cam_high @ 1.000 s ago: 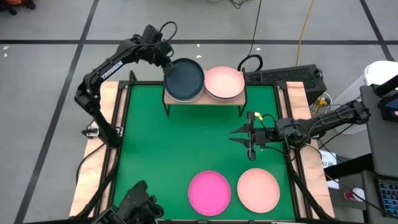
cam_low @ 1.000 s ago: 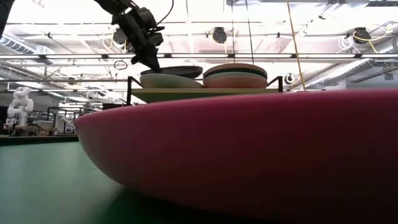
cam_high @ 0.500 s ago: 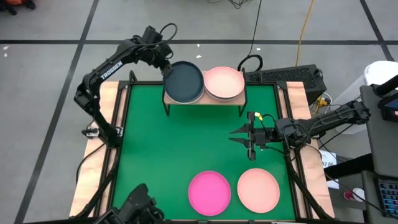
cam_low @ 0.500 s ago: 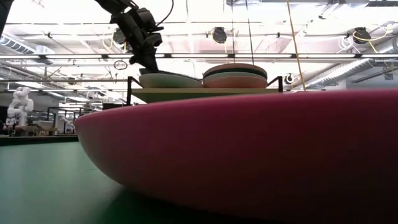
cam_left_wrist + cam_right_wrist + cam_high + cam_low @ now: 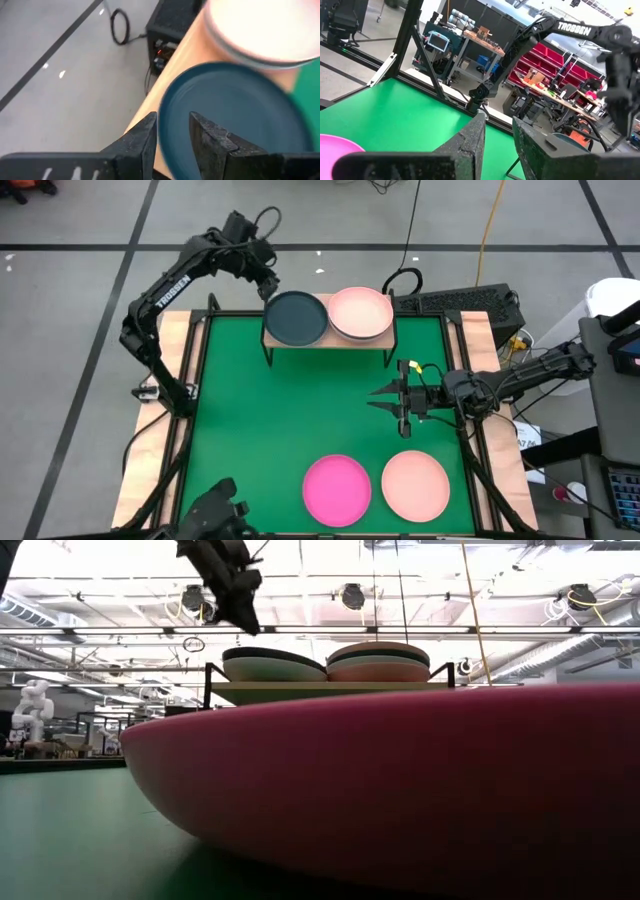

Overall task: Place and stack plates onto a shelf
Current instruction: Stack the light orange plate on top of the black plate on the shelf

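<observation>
A dark grey-teal plate (image 5: pixel 296 317) lies flat on a pale plate (image 5: pixel 272 670) at the left of the shelf (image 5: pixel 330 341). A stack topped by a light pink plate (image 5: pixel 361 313) sits beside it on the right. My left gripper (image 5: pixel 268 288) hovers open just above and beyond the dark plate's far-left rim (image 5: pixel 167 107), clear of it in the low view (image 5: pixel 243 618). A magenta plate (image 5: pixel 337 489) and a peach plate (image 5: pixel 415 484) lie on the green mat near the front edge. My right gripper (image 5: pixel 385 402) stands open over the mat's right side, holding nothing.
The shelf stands on thin black legs at the mat's far edge. A black box (image 5: pixel 470 302) and cables lie behind it to the right. Wooden strips (image 5: pixel 168 380) edge the mat. The magenta plate (image 5: pixel 400 790) fills the low view's foreground.
My left gripper has opened and let go of the dark plate's far-left rim, then risen and drawn back toward the table's far-left corner. The dark plate, tilted with that rim raised a second ago, now lies flat on the pale plate.
</observation>
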